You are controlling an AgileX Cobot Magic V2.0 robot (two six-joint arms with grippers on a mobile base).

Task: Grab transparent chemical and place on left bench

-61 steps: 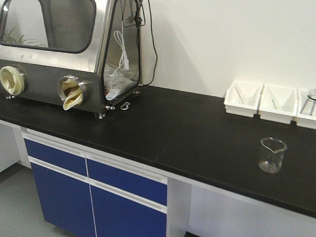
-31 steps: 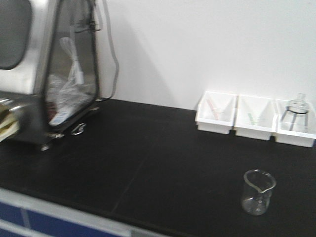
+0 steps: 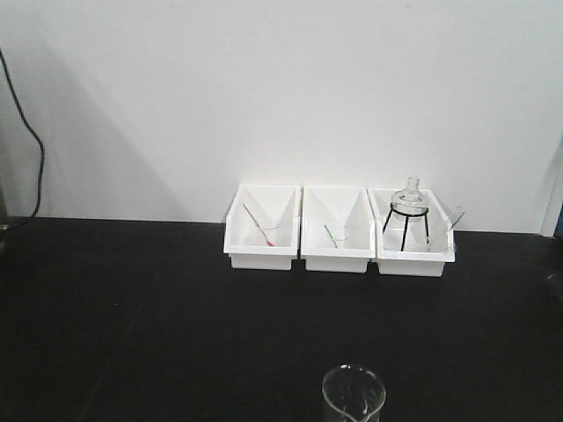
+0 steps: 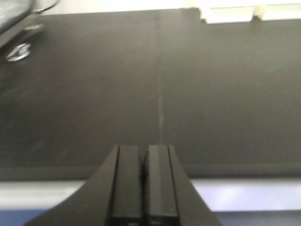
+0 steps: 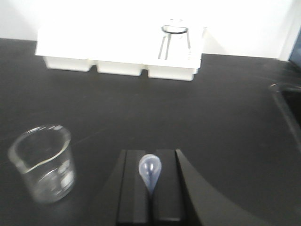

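The left bench (image 5: 225, 122) is seen stretching ahead of the right gripper (image 5: 150, 157), with three white bins (image 5: 117, 68) at its far edge and the beaker (image 5: 42, 162) near on the left. The transparent chemical (image 5: 150, 172) is pinched in that gripper, bulb forward, long axis along the jaws. The left gripper (image 4: 143, 151) is pressed together on nothing.

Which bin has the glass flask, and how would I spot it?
On the black bench against the white wall sits a row of three white bins. Take the rightmost bin. Only it holds a round glass flask on a black wire stand; the others hold only a red pipette and a green pipette.
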